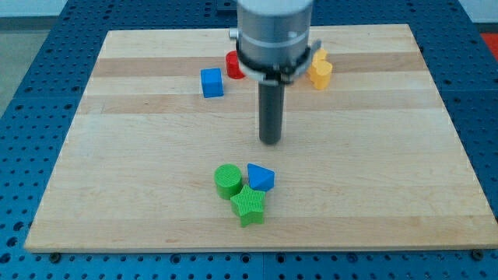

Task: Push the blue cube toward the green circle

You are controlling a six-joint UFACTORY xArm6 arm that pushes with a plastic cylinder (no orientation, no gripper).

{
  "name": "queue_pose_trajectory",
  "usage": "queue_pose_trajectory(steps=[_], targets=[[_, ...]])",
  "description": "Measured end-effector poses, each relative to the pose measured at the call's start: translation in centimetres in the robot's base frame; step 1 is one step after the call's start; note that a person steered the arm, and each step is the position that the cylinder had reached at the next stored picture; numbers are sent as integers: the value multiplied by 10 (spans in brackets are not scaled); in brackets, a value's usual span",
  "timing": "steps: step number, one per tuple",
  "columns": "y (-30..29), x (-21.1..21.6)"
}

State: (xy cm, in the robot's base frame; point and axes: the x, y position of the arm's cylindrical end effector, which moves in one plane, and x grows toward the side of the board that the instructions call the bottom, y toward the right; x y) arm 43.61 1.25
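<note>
A pale wooden board with lengthwise grain bands fills most of the frame, lying on a blue perforated table surface that shows at the edges. The arm's grey cylindrical housing comes down from the top centre, and a straight dark rod hangs from it; my tip sits near the middle of the board, touching no block. The rod has nothing to open or close and holds nothing; it stands free of every block.

The blue plastic cube rests in the upper part of the board, left of the rod and well apart from my tip, which lies lower and to the right of it. A red plastic block, its shape partly hidden by the housing, sits just to the upper right of the blue cube. A yellow plastic block of uncertain shape shows at the right side of the housing, also partly covered.

The green plastic circle, a short ribbed cylinder, lies in the lower centre of the frame, below and slightly left of my tip. A blue plastic triangular block sits just beside it on the right, and a green star-shaped plastic block lies directly below the two, touching or nearly touching both. The blue cube and the green circle are well apart.
</note>
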Motion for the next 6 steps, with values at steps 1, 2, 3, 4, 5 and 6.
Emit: queue_pose_trajectory(steps=[1, 2, 3, 4, 5, 6], targets=[[-23, -43], [-14, -68], [-13, -100], [-42, -114], [-84, -114], [-101, -114]])
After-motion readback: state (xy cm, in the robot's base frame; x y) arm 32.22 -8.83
